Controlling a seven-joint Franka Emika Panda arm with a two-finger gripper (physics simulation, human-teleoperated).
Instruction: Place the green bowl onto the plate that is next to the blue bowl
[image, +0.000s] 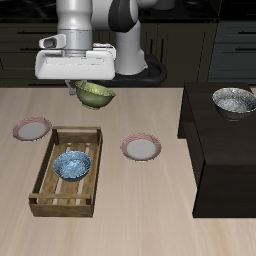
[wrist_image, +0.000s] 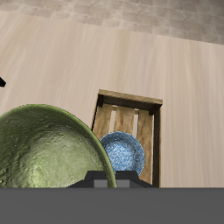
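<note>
Green bowl (image: 95, 94) hangs pinched in the hand (image: 84, 84) above the pale wooden table (image: 140, 210), dark cabinets (image: 180, 45) behind.

I count three small round bowls: one yellow-green bowl (image: 95, 95), one blue-white mottled bowl (image: 73, 165) and one grey-white patterned bowl (image: 233, 100). There are two shallow white plates with pinkish-red rim (image: 141, 148) (image: 32, 128). I see also one wooden slatted crate (image: 44, 180) and one dark cabinet (image: 215, 140).

This looks like a kitchen. Behind the light wooden counter (image: 120, 225) stand dark cupboards with drawers (image: 235, 45). Bowls and plates sit around, like the pink-rimmed plate (image: 141, 148) and the grey-white bowl (image: 233, 100) on a dark cabinet.
</note>
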